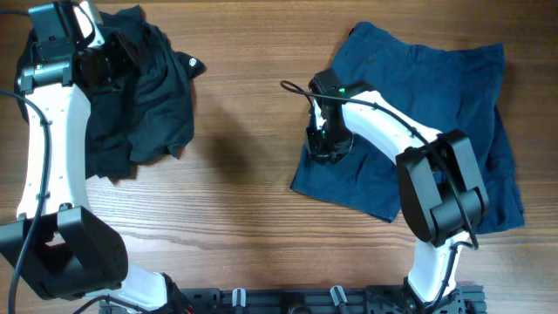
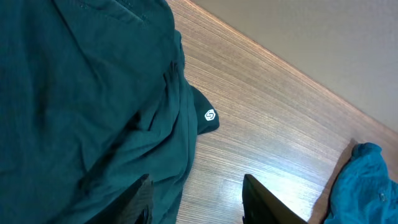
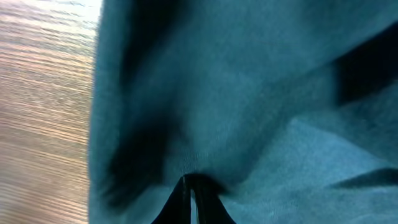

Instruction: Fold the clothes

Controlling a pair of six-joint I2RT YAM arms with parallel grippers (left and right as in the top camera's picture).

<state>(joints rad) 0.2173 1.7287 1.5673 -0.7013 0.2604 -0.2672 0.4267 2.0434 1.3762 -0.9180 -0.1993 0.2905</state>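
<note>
At the far left corner of the wood-grain table (image 1: 244, 218) lies a crumpled black soft-knit garment (image 1: 153, 96). My left gripper (image 2: 198, 208) hangs over it, jaws partly open and holding nothing. Toward the right edge lies a wrinkled blue woven cloth (image 1: 436, 96). My right gripper (image 3: 189, 198) has its jaws pinched tight on a fold of it.

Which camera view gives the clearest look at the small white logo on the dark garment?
The left wrist view: the white logo is sharp and large on a flap of the dark garment. Overhead shows it only as a tiny speck. The right wrist view shows only the blue garment, no logo.
</note>
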